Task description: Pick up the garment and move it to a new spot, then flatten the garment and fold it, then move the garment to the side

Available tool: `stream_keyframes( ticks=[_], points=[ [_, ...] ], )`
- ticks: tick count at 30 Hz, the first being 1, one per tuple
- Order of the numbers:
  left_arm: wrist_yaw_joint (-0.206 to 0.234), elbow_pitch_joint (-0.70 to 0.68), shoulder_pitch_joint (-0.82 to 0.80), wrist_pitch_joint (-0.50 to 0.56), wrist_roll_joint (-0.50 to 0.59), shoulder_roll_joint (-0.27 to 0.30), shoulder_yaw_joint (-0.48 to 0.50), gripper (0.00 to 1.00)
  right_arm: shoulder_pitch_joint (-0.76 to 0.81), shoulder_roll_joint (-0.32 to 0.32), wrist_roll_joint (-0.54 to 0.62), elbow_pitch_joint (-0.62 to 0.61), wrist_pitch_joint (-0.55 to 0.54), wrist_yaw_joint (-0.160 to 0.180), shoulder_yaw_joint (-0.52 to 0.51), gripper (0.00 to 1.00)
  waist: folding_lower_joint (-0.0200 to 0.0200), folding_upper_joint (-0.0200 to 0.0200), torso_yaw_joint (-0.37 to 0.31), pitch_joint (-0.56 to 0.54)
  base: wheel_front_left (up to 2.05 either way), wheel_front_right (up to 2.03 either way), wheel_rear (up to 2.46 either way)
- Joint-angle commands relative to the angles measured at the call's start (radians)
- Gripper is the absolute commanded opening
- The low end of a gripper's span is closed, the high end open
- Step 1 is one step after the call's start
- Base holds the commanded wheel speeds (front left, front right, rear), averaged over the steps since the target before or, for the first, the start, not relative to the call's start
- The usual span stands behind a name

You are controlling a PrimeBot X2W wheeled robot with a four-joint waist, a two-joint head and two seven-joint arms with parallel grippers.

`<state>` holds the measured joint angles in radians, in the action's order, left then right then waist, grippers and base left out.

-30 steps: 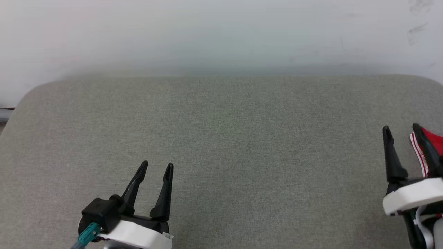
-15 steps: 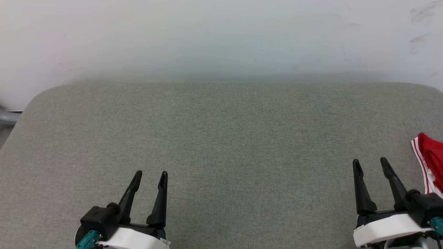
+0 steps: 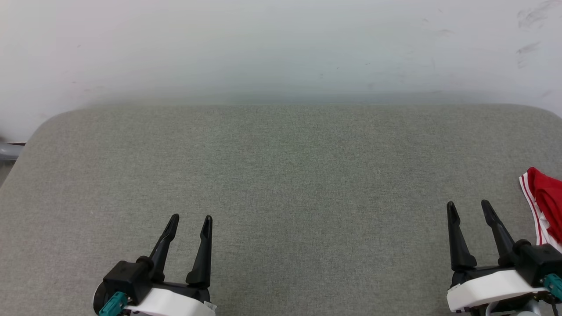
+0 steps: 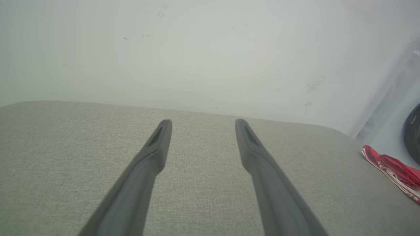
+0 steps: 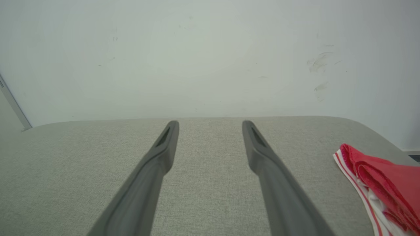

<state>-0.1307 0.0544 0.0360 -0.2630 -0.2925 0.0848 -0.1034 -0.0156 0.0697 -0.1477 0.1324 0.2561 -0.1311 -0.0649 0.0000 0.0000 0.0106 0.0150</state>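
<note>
Head view: left claw (image 3: 192, 217) and right claw (image 3: 468, 203) both spread, holding nothing, at the near side of the grey surface (image 3: 281, 175). Red garment (image 3: 546, 197) lies bunched just beside the right claw.

- A table (image 3: 281, 175) covered in grey-green woven fabric spans the head view; its far corners are rounded and its far edge meets the wall.
- The wall (image 3: 281, 44) behind it is plain, pale and whitish.
- Dark scuff marks (image 3: 529, 46) sit high on the wall toward the right; fainter specks are scattered across the rest of it.
- A grey, pipe-like piece (image 3: 9, 150) pokes in at the left edge, just beyond the table's corner.
- In the left wrist view, a dark rounded object (image 4: 412, 131) shows past the table's right end, cut off by the frame; what it is cannot be told.
- In the right wrist view, a thin grey slanted strip (image 5: 13, 105) runs down the wall at the left.
</note>
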Motion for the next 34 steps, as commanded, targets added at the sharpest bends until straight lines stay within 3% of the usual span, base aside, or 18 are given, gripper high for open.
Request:
stream_keyframes(
  ticks=[1, 18, 19, 23, 34],
  points=[
    [0.0, -0.006, 0.001, -0.002, 0.01, 0.002, -0.002, 1.0, -0.014, 0.005, -0.003, 0.004, 0.005, 0.001, 0.0, 1.0, 0.0, 0.0, 0.0, 0.0, 0.0, 0.0, 0.0],
    [0.0, -0.012, 0.001, -0.002, 0.009, -0.005, 0.003, 1.0, -0.02, 0.006, -0.009, 0.008, 0.009, 0.001, 0.01, 1.0, 0.0, 0.0, -0.003, 0.007, 0.0, 0.0, 0.0],
    [0.0, -0.013, 0.001, -0.002, 0.009, -0.005, 0.003, 0.0, -0.021, 0.006, -0.009, 0.007, 0.009, 0.001, 0.011, 0.0, 0.0, 0.0, -0.003, 0.008, 0.0, 0.0, 0.0],
    [0.0, 0.016, 0.011, 0.002, -0.002, -0.003, 0.0, 0.0, 0.004, -0.003, -0.012, 0.036, -0.002, 0.0, 0.009, 0.0, 0.0001, 0.0, -0.004, 0.008, 0.0, 0.0, 0.0],
    [0.002, 0.039, -0.012, 0.047, -0.213, 0.004, 0.019, 0.0, -0.012, -0.005, -0.23, 0.047, -0.059, 0.0, -0.001, 0.0, 0.0001, 0.0, -0.004, 0.006, 0.0, 0.0, 0.0]
  ],
)
